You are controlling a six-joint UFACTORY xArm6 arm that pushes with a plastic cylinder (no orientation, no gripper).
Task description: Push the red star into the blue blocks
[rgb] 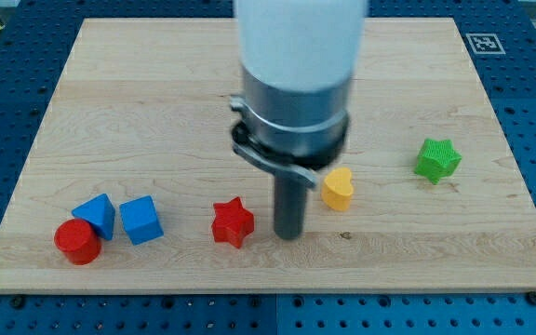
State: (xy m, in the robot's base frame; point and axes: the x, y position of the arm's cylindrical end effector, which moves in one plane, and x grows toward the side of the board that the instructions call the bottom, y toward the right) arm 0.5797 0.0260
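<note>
The red star (233,222) lies on the wooden board (156,84) near the view's bottom, left of centre. My tip (289,234) rests on the board just to the right of the star, with a small gap between them. Two blue blocks sit to the star's left: a blue cube (140,220) and a blue block (95,214) with a peaked top further left, close together. The arm's wide grey and white body (296,74) hangs above the tip and hides part of the board behind it.
A red cylinder (76,241) touches the left blue block at its lower left. A yellow block (338,189) lies just right of my rod. A green star (436,158) sits at the view's right. The board's bottom edge is close below the blocks.
</note>
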